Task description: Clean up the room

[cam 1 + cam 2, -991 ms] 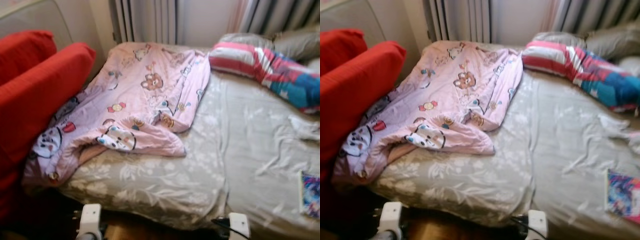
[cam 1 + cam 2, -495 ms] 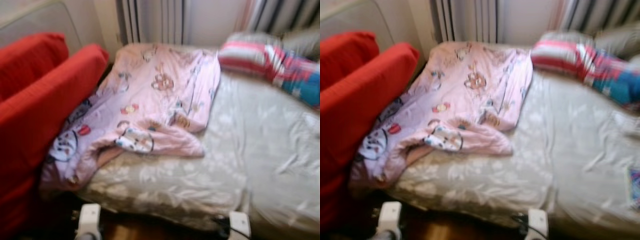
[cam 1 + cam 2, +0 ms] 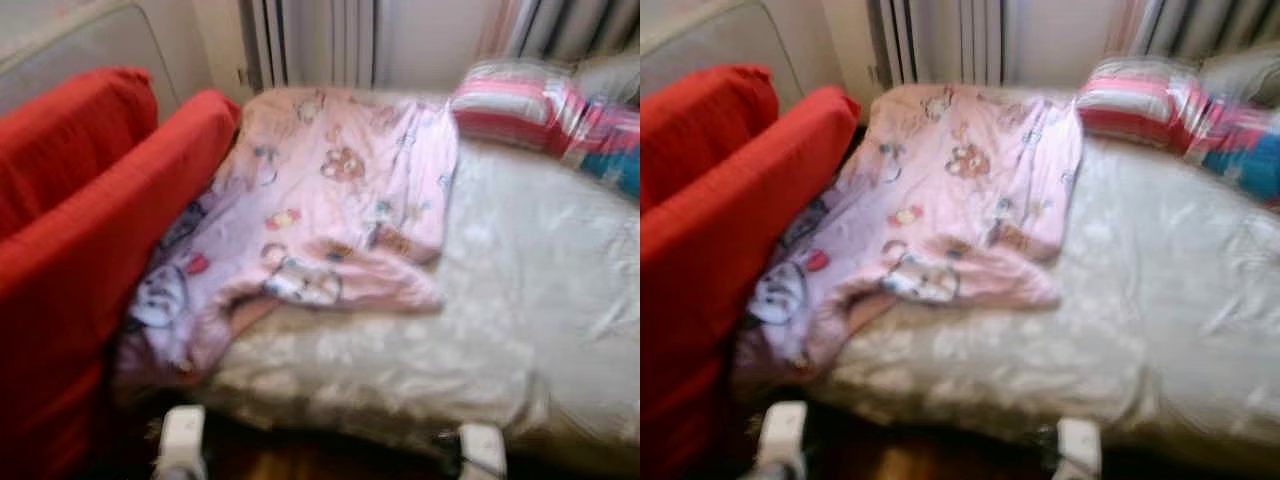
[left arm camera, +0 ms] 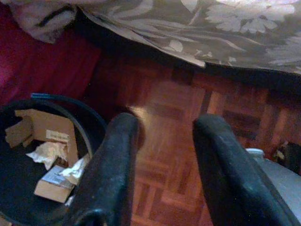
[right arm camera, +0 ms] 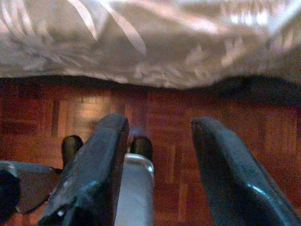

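The whole head view has swung left since a second ago, so the robot's turning toward the crumpled pink cartoon-print blanket [image 3: 330, 210] on the grey floral bed [image 3: 520, 290]; left gripper [image 4: 162, 155] and right gripper [image 5: 157, 160] hang low over the floor, fingers apart and empty; cleanup hasn't really started.

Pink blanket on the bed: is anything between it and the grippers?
Nothing visible blocks it. The pink blanket lies uncovered on the bed; the left gripper and right gripper hang low over the wooden floor, beside the bed edge.

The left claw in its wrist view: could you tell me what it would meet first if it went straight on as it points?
Most likely the bare parquet floor, seen between the open left claw fingers. The dark bin of cardboard and paper lies off to one side. Depth is hard to judge.
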Tool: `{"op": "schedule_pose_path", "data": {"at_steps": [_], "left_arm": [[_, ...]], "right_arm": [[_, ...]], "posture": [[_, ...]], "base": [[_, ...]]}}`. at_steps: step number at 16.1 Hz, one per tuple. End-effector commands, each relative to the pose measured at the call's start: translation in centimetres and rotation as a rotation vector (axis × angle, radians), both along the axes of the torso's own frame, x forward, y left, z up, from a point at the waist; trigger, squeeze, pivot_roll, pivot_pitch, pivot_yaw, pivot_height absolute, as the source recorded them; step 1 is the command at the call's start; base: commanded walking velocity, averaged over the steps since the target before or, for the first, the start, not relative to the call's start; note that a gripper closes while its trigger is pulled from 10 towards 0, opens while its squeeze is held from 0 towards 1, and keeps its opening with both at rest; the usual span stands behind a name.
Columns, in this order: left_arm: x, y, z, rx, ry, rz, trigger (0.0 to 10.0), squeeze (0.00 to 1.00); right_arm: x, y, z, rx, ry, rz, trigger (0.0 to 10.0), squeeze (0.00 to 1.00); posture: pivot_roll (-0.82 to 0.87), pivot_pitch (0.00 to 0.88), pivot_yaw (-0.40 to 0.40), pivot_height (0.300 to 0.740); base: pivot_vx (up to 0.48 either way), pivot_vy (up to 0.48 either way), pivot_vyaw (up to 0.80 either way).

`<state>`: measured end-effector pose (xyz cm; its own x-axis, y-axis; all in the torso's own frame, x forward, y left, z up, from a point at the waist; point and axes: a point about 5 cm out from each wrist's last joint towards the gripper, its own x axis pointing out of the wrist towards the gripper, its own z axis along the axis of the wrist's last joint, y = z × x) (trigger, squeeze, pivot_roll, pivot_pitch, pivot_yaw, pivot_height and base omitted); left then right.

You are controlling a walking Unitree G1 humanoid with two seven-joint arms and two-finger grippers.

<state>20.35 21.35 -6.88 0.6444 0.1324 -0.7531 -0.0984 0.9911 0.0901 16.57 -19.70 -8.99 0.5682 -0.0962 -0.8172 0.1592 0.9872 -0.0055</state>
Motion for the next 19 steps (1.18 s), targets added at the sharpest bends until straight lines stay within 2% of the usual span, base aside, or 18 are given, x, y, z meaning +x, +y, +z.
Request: {"op": "schedule_pose_path", "data": {"at_steps": [1,3,6,10,15,19], "left_arm": [[-0.5,0.8,-0.2,0.019,0.024,0.006,10.0,0.0],[-0.6,0.8,-0.2,0.025,0.024,0.001,10.0,0.0],[-1.3,2.0,-0.2,0.03,0.025,0.011,10.0,0.0],[-1.3,2.3,-0.1,0.023,0.012,0.019,10.0,0.0],[-2.2,4.2,0.0,0.032,0.02,0.036,10.0,0.0],[-2.6,4.3,-0.1,0.033,0.028,0.038,10.0,0.0]], "right_arm": [[0.1,0.5,0.0,0.013,0.002,0.0,10.0,0.0],[0.1,0.5,0.0,0.013,0.003,0.001,10.0,0.0],[0.1,0.5,0.0,0.013,0.002,0.002,10.0,0.0],[0.1,0.5,0.0,0.013,0.002,0.002,10.0,0.0],[0.1,0.5,0.0,0.013,0.002,0.003,10.0,0.0],[0.1,0.5,0.0,0.012,0.001,0.003,10.0,0.0]], "posture": [[0.09,0.073,0.028,0.74],[0.09,0.073,0.028,0.74],[0.09,0.072,0.028,0.74],[0.09,0.072,0.028,0.74],[0.09,0.072,0.029,0.74],[0.09,0.072,0.028,0.74]], "base": [[0.0,0.345,0.0],[0.0,0.171,0.0],[0.0,0.0,0.0],[0.0,0.0,0.0],[0.0,0.0,0.0],[0.0,0.0,0.0]]}}
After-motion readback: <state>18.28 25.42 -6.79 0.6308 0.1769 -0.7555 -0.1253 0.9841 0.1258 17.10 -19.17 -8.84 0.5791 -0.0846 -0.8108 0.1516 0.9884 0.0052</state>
